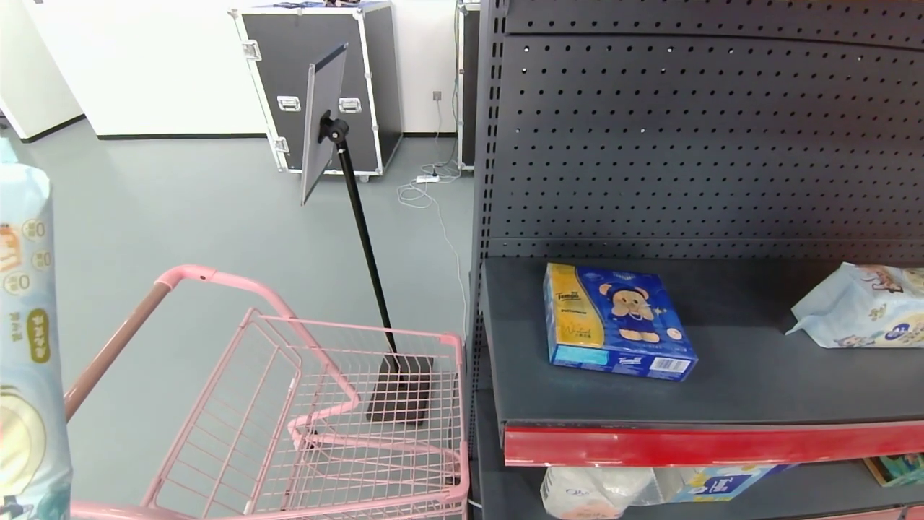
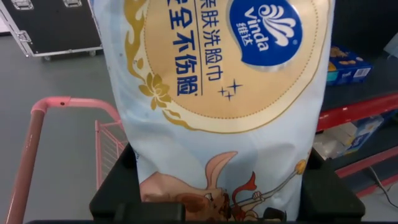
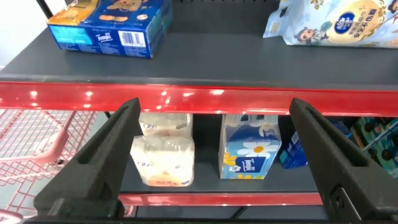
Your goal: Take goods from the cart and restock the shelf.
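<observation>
My left gripper [image 2: 217, 196] is shut on a tall pale blue pack of tissues [image 2: 224, 93], held upright above the pink wire cart [image 2: 50, 124]. The same pack [image 1: 29, 347] stands at the far left in the head view, beside the cart [image 1: 310, 433], whose basket looks bare. My right gripper [image 3: 214, 162] is open with nothing in it, level with the red front edge of the dark shelf [image 3: 199, 99]. On that shelf [image 1: 722, 390] lie a blue tissue box [image 1: 617, 321] and a pale blue pack [image 1: 863, 307].
Tissue packs [image 3: 165, 158] and a blue-and-white carton [image 3: 249, 152] fill the lower shelf. A black screen stand [image 1: 364, 238] rises just behind the cart, next to the shelf's left post. A black flight case [image 1: 317, 79] and floor cables sit farther back.
</observation>
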Available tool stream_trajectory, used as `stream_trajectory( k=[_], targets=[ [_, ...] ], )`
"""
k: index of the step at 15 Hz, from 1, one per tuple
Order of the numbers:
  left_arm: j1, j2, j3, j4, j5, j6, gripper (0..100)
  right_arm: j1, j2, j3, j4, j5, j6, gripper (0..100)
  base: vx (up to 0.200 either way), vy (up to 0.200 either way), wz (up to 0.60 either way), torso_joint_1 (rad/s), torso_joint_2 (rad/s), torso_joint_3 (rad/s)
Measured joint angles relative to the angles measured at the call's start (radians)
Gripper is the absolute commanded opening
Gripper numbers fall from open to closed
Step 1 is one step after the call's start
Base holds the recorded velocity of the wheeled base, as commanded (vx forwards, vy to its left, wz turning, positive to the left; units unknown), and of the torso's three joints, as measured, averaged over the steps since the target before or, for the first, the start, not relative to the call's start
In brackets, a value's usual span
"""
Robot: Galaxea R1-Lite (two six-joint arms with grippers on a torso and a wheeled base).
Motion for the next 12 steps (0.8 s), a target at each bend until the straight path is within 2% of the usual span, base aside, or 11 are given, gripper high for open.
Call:
stream_trajectory(
  k=[10, 12],
  targets=[
    [0.000, -0.011, 0.010, 0.000, -0.002, 0.005, 0, 0.000, 0.000, 0.000, 0.000, 0.003, 0.001, 100, 0.000, -0.200, 0.00, 0.006, 0.00, 0.000],
    [0.000, -0.012, 0.011, 0.000, -0.002, 0.024, 0, 0.000, 0.000, 0.000, 0.000, 0.003, 0.001, 100, 0.000, -0.200, 0.00, 0.002, 0.00, 0.005]
  ],
)
